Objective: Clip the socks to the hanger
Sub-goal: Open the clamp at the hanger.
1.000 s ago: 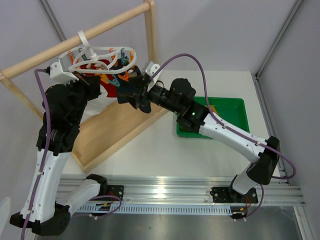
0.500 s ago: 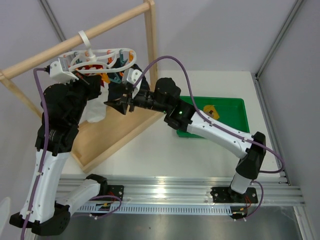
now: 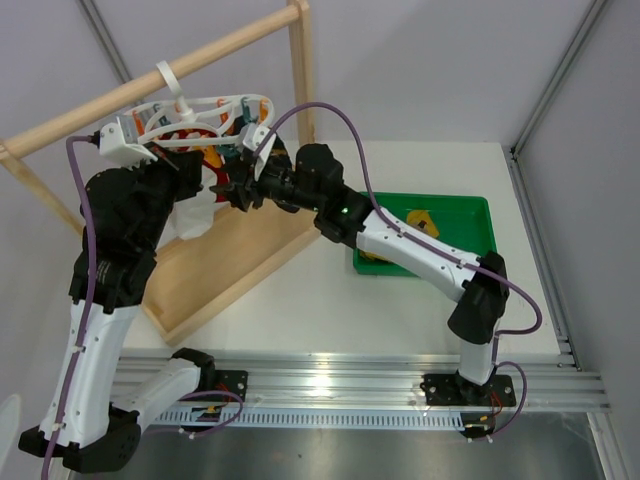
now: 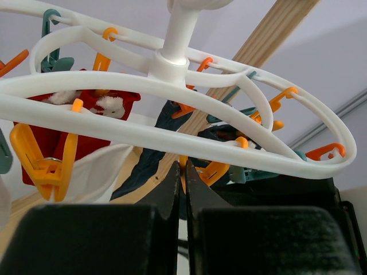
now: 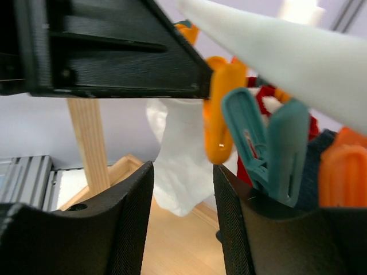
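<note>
The white looped hanger [image 3: 205, 108] hangs by its hook from the wooden bar; it also fills the left wrist view [image 4: 172, 123]. A white sock [image 3: 195, 212] hangs clipped from it, also seen in the right wrist view [image 5: 180, 166] and at the left wrist view's lower left [image 4: 92, 175]. My left gripper [image 4: 183, 172] is shut, its tips just under the hanger's rim at an orange peg [image 4: 215, 171]. My right gripper [image 5: 183, 189] is open beside it, with an orange peg [image 5: 221, 109] and the white sock beyond its fingertips. A mustard-yellow sock [image 3: 420, 220] lies in the green bin [image 3: 478, 235].
Red socks [image 4: 74, 114] and a dark navy sock [image 4: 152, 157] hang on the hanger. A teal peg [image 5: 269, 149] is next to my right finger. The tall wooden rack [image 3: 300, 60] and its tray base [image 3: 235, 260] stand under the hanger.
My right arm has swung left, bringing its gripper in under the hanger beside the left gripper. The hanger has shifted slightly. The left arm has barely moved.
</note>
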Available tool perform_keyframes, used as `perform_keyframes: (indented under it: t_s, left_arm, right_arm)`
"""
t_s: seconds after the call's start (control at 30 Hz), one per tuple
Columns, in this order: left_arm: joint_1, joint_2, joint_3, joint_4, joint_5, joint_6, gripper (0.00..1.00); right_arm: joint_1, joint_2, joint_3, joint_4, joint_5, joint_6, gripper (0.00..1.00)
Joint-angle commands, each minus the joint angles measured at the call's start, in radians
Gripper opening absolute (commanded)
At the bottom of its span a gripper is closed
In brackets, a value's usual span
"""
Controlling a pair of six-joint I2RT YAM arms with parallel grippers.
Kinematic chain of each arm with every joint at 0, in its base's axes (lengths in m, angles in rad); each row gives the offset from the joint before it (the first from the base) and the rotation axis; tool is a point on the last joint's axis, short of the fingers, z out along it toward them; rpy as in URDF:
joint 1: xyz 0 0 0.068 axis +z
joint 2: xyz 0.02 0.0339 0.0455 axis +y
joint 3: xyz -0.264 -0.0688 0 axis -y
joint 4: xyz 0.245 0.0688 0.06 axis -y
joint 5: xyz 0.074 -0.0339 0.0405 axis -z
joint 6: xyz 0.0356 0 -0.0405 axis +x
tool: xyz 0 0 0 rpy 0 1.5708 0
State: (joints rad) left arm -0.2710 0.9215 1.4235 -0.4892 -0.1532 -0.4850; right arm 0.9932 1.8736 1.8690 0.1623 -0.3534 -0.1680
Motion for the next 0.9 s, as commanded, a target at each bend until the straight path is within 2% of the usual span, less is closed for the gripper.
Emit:
perform_keyframes:
  t_s: [0.0, 0.6, 0.87]
  left_arm:
    - [-0.007, -0.009, 0.031, -0.012, 0.038, 0.026, 0.01]
    - [-0.008, -0.004, 0.034, -0.017, 0.093, 0.006, 0.01]
    - [-0.008, -0.007, 0.035, -0.017, 0.107, -0.006, 0.01]
  right_arm:
    - [-0.013, -0.014, 0.033, 0.019, 0.051, 0.021, 0.48]
    - [-0.034, 0.019, 0.065, 0.121, -0.009, 0.065, 0.44]
    - [-0.036, 0.021, 0.07, 0.134, -0.022, 0.073, 0.31]
